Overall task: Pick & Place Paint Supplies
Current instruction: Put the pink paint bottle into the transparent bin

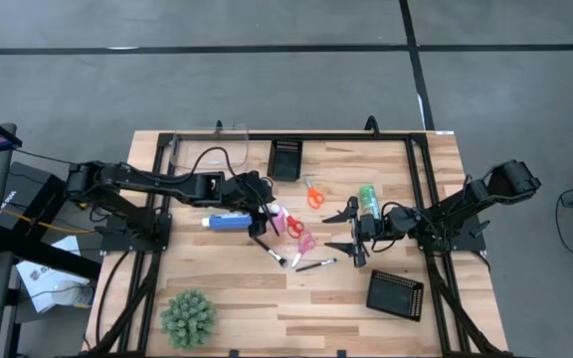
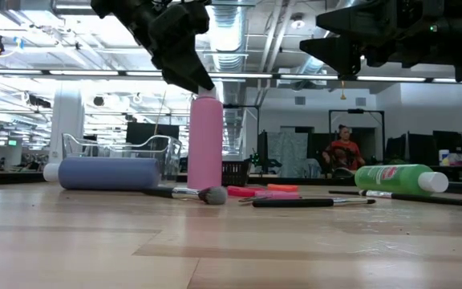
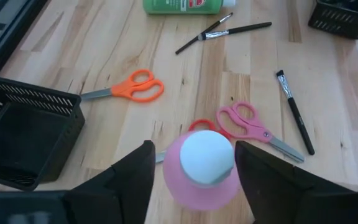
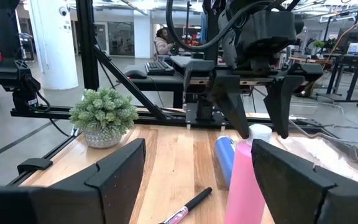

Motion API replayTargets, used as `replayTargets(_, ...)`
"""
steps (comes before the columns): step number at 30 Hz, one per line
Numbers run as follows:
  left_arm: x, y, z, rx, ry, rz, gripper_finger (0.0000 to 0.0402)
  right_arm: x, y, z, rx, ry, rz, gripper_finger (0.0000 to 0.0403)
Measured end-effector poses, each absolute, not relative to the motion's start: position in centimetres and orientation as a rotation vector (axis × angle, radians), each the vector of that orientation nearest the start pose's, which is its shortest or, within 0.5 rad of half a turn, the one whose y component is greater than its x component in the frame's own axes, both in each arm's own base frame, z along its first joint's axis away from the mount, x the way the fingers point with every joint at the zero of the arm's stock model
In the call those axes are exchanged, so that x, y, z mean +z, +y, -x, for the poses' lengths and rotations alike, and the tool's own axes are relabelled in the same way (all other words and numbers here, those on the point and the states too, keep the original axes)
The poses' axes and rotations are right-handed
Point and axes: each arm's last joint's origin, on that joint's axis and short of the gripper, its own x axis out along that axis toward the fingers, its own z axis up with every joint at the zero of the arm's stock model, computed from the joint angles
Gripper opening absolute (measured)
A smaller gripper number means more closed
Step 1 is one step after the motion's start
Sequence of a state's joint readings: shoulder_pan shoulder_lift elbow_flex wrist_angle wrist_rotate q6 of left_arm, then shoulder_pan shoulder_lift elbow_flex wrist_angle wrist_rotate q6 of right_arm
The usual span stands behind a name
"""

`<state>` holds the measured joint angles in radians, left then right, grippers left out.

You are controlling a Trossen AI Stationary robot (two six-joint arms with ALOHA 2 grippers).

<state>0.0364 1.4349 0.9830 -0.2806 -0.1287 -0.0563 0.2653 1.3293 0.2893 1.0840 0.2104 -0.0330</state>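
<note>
The pink bottle (image 3: 205, 177) with a white cap (image 3: 207, 157) stands upright on the table. My left gripper (image 3: 194, 149) is open above it, one finger on either side of the cap (image 4: 260, 132); I cannot tell if they touch. The blue bottle (image 1: 225, 222) and the green bottle (image 1: 368, 199) lie on their sides. Orange scissors (image 3: 129, 88), pink scissors (image 3: 253, 127), red scissors (image 3: 201, 124) and thin dark brushes (image 3: 294, 112) (image 1: 314, 265) lie flat nearby. My right gripper (image 1: 341, 231) is open and hovers right of the pink scissors.
One black mesh tray (image 1: 286, 157) sits at the far edge, another (image 1: 396, 293) near the right front. A spiky green plant (image 1: 188, 316) stands at the near left. A clear container (image 1: 207, 149) sits at the far left. A person (image 2: 343, 151) shows in the room beyond.
</note>
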Motion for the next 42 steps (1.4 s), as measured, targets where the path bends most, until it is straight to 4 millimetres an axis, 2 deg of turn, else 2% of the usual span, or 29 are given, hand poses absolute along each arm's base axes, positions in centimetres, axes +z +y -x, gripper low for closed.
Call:
replayTargets(12,24.8,1.5,-30.2,0.179,0.726,0.020,0.0111,18.3,5.4,-22.2,0.054,-0.044,0.022,0.0281)
replayTargets(22,24.9,1.5,-30.0,0.179,0.738,0.019,0.0111,18.3,5.4,-22.2,0.054,-0.038,0.019,0.0281)
replayTargets(26,25.5,1.5,-29.0,0.189,0.753,0.014,0.0111,18.3,5.4,-22.2,0.055,-0.037,0.016,0.0281)
replayTargets(34,28.7,1.9,-25.7,0.308,0.699,-0.026,0.0110,18.2,5.4,-22.2,0.055,-0.033,0.017,0.0281)
replayTargets(39,30.5,2.7,-23.8,0.388,0.644,-0.050,0.0110,18.2,5.4,-22.2,0.055,-0.034,0.017,0.0281)
replayTargets(42,30.9,3.6,-23.0,0.441,0.645,-0.047,0.0110,18.3,5.4,-22.2,0.054,-0.037,0.016,0.0281)
